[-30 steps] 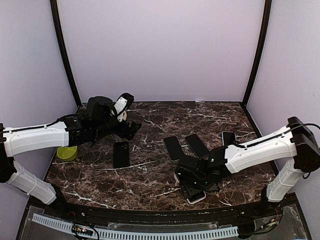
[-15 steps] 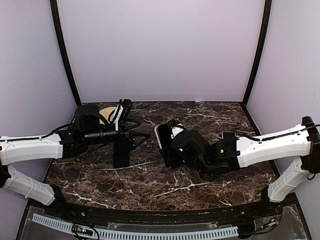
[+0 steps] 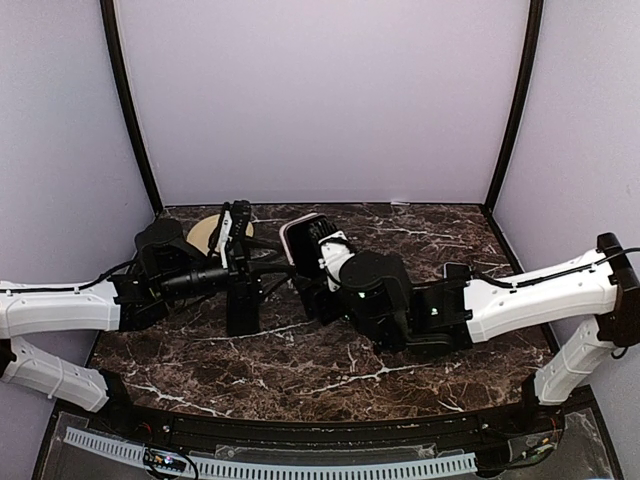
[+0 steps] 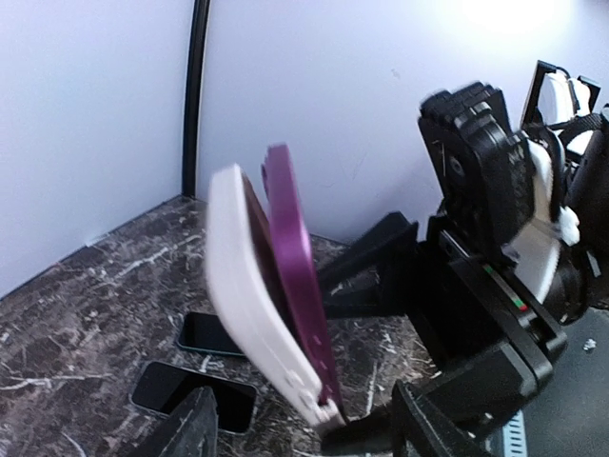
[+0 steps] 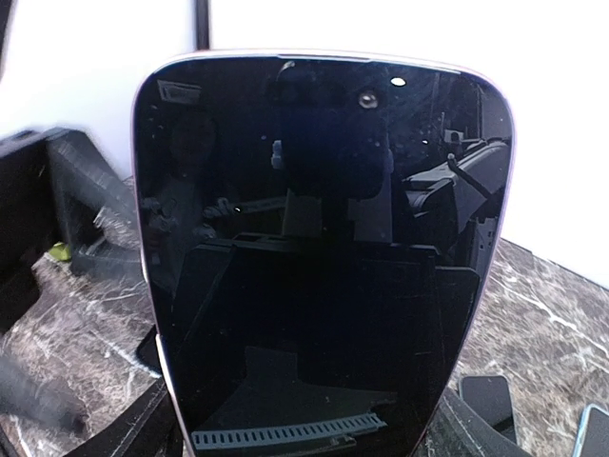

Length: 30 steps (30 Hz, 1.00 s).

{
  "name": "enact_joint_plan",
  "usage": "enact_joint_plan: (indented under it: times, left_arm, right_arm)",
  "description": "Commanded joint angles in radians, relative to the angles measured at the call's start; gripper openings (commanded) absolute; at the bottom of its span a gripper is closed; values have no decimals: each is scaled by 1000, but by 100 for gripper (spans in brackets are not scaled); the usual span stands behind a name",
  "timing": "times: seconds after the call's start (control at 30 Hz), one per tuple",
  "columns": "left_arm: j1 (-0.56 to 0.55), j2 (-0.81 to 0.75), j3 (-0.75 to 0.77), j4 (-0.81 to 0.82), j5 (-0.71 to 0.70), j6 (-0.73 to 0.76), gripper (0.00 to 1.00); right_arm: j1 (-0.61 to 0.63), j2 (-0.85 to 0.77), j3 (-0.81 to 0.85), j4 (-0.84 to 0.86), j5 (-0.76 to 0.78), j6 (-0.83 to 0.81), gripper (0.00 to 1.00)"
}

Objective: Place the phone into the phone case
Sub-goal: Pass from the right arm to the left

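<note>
The right claw is no longer low over the front of the table. It now stands up near the back centre, clamped on the lower edges of the phone, which it holds upright and off the table with the dark screen towards its own camera. The left claw has swung in from the left to meet it, and its jaws have narrowed from wide. They are still apart, with 1 finger on each side of the phone's lower end, and hold nothing. This looks like the start of a 2-arm press or handover, so the seating step is probably next rather than finished.

The left wrist view shows 2 layers, a thick white slab and a thin purple slab. They meet at the bottom and gape at the top. I cannot say for sure which is the phone and which the case.

Blur hides whether the left fingers touch anything. The right arm covers much of the table. Of the spare phones, only parts show.
</note>
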Motion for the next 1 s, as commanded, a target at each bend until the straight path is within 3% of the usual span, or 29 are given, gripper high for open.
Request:
enact_joint_plan:
  times: [0.0,0.17,0.27,0.33,0.67,0.97]
  left_arm:
    - [-2,-38,-8,67,-5,26,61]
    - [-2,-68,-21,85,-22,32,58]
    - [-2,-63,-22,69,-65,43,39]
    - [-2,-48,-5,43,-51,43,34]
    - [-11,-28,9,30,-4,48,36]
    - [-20,-18,6,29,-11,57,21]
  right_arm:
    - [34,21,45,126,-16,-64,25]
    - [35,23,45,133,-24,-62,24]
    - [35,27,56,130,-38,-60,24]
    - [35,36,68,120,-33,-61,24]
    - [35,74,106,81,-42,-79,24]
    - [35,69,84,87,-118,-92,24]
